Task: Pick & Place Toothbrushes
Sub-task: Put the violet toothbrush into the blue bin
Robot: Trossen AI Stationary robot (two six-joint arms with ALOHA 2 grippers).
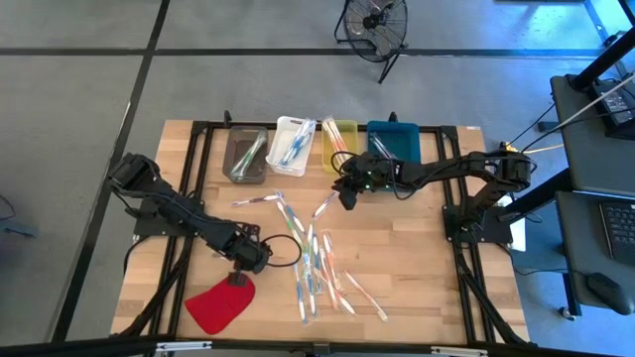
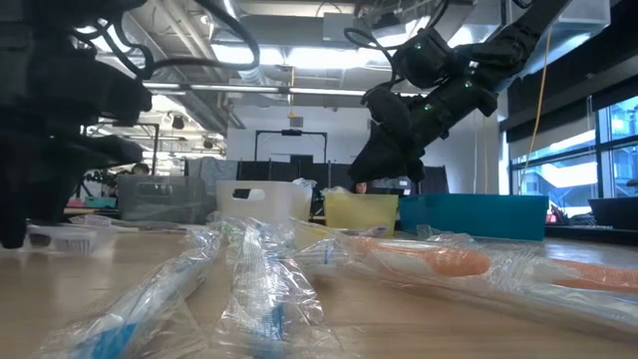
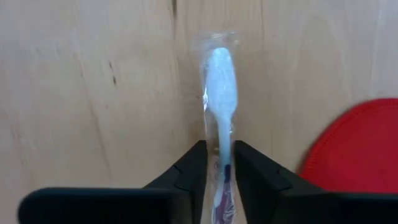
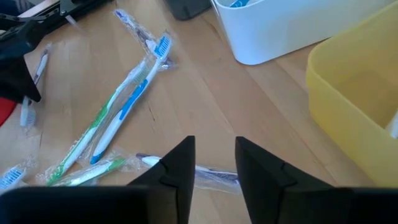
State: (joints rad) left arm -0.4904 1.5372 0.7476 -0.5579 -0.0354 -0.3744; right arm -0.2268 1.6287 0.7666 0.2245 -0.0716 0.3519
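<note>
A wrapped toothbrush [image 3: 221, 93], whitish with a pale blue head and a darker purple stretch low on its handle, lies flat on the bare wood of the table [image 1: 417, 288] just beside the flat red piece [image 1: 220, 303], and the left pincer [image 3: 219, 163] has its two dark fingers closing on the handle from either side. The step in hand looks like the pick itself: the grip is still being taken and the brush is not yet lifted, so the next move calls for a straight rise without letting the slippery clear wrapper slide between the fingers, then a carry across the table to one of the bins along the far edge. Which bin suits it is a judgement; the grey bin [image 1: 243, 154] and the white bin [image 1: 295, 139] already hold brushes, with the yellow bin [image 1: 338, 142] and the teal bin [image 1: 394, 137] beside them. Between the arms, the other toothbrushes [image 1: 316, 266] lie scattered in a loose heap in crinkled clear sleeves, with blue, green, pink and orange parts showing through. The right pincer [image 4: 214, 163] hangs near the yellow bin, its fingers parted with nothing between them, above a wrapped brush with a dark handle [image 4: 205, 174] that lies on the wood.
</note>
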